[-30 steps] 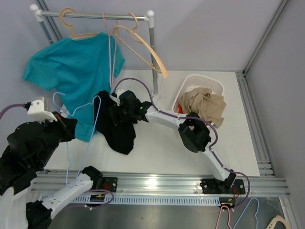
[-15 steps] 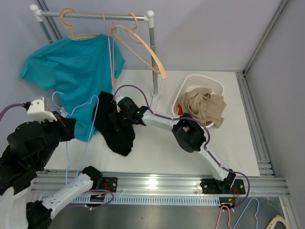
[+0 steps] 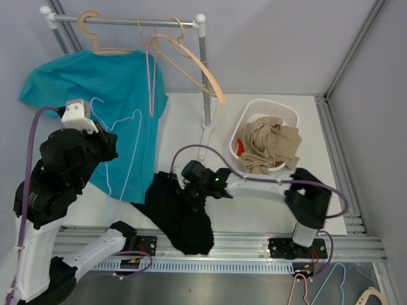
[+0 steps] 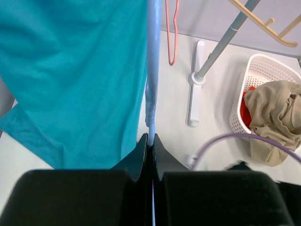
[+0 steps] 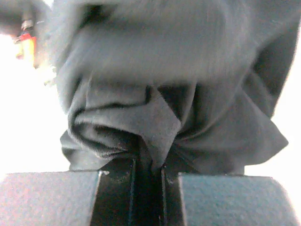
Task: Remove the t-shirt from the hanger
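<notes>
Right gripper [image 3: 191, 189], seen from above, is clamped on the black t-shirt [image 3: 181, 219], which lies crumpled on the table [image 3: 254, 210] and spills over its near edge. A light blue wire hanger [image 3: 130, 149] stands up in front of a teal t-shirt [image 3: 95, 82] hung from the rack [image 3: 127, 21], and looks clear of the black cloth. A white laundry basket [image 3: 287, 114] holds a tan garment [image 3: 270, 143].

From the left wrist, the left gripper [image 4: 149, 141] has its jaws pinched tight on the blue hanger's wire, with the teal shirt to its left and the basket at far right.

From the right wrist, the jaws squeeze a bunched fold of the black t-shirt; the upper cloth is blurred.
</notes>
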Controlling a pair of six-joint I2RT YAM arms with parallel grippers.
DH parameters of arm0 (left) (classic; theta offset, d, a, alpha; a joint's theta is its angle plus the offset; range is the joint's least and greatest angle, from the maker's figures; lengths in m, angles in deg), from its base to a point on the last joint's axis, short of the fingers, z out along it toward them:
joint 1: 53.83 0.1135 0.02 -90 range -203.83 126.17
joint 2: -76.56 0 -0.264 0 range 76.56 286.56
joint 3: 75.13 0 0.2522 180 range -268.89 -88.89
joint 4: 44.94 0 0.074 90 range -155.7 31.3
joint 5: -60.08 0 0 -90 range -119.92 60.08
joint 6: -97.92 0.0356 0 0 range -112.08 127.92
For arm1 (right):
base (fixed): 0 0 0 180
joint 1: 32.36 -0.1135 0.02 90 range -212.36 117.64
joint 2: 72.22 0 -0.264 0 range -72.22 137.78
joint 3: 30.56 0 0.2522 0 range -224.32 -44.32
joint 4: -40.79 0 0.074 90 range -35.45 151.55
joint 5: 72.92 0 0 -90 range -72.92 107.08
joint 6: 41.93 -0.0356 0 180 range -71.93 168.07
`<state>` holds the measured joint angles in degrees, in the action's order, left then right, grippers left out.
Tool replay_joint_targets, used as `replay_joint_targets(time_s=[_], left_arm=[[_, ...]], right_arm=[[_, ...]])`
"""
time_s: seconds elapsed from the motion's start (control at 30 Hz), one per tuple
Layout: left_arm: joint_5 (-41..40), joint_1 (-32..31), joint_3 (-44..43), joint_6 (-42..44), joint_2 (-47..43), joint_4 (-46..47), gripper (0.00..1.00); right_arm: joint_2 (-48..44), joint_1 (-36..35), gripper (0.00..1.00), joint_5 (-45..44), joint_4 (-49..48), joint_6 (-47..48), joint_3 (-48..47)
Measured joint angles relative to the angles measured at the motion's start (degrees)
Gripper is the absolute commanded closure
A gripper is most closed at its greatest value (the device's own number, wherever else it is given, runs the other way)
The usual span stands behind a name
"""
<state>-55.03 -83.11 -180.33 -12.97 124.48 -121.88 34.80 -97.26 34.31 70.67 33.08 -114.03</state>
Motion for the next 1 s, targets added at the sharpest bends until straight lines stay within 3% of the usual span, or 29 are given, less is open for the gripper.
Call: replay_joint_targets(time_s=[0.17, 0.37, 0.53, 0.77, 1.0], left_arm=[[7.1, 8.46, 0.0, 1.92, 2.95, 4.13, 0.99], [8.94, 13.31, -5.31, 2.99, 9.68, 5.66, 0.99], [7.23, 14.14, -11.28, 2.97, 15.89, 6.93, 0.99], [2.86, 14.69, -18.51, 2.99, 22.27, 8.87, 0.99], [1.62, 16.02, -22.38, 5.38, 29.09, 12.2, 0.99]], right_arm=[[-19.21, 3.43, 1.0, -5.25, 10.54, 0.0, -0.66], [-31.21, 14.78, 1.0, -19.06, 21.38, -0.81, -16.24], [-34.56, 23.91, 1.0, -23.67, 26.93, -1.29, -23.63], [-32.48, 32.02, 1.0, -24.35, 32.76, -1.53, -36.17], [-29.99, 40.54, 1.0, -23.61, 34.6, -2.36, -39.5]])
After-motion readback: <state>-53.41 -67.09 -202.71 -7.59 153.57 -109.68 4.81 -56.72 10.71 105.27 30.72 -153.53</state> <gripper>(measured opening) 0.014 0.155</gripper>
